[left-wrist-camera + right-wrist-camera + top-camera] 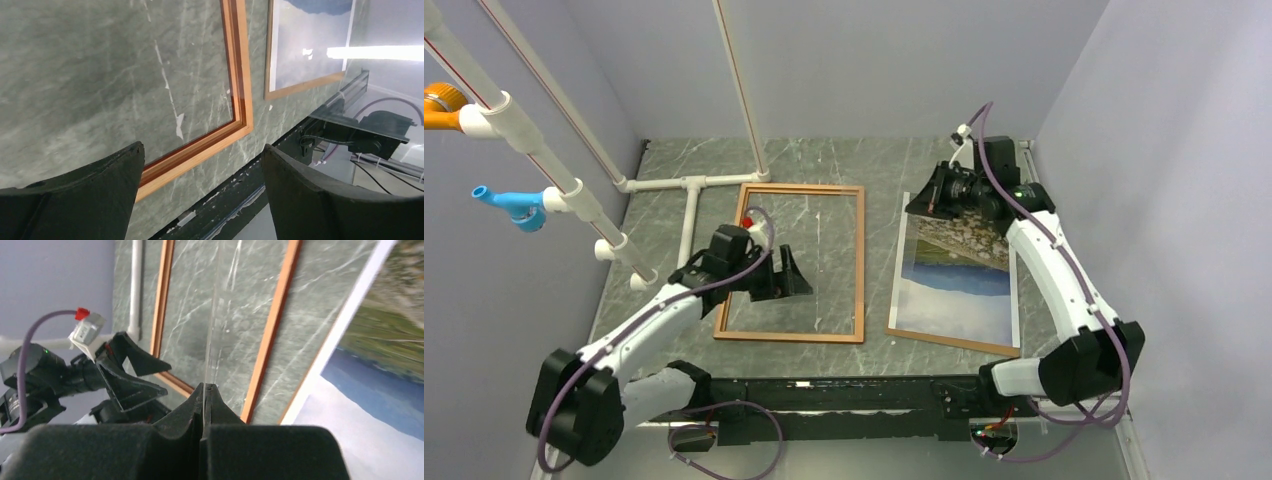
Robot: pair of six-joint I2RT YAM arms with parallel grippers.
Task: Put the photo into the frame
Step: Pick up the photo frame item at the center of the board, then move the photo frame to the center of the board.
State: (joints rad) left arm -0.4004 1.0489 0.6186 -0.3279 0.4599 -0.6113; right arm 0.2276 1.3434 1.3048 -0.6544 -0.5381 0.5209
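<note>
Pinching a clear pane [210, 350], the right gripper [204, 388] hovers.

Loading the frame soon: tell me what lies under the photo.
A brown panel shows as a strip along the near and left edges of the photo. The photo covers the rest, so anything else beneath is hidden.

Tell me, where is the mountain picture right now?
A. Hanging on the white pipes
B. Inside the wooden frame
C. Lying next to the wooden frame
C: the photo lies flat, picture side up, to the right of the frame, and the grey-green table shows through the frame's middle.
</note>
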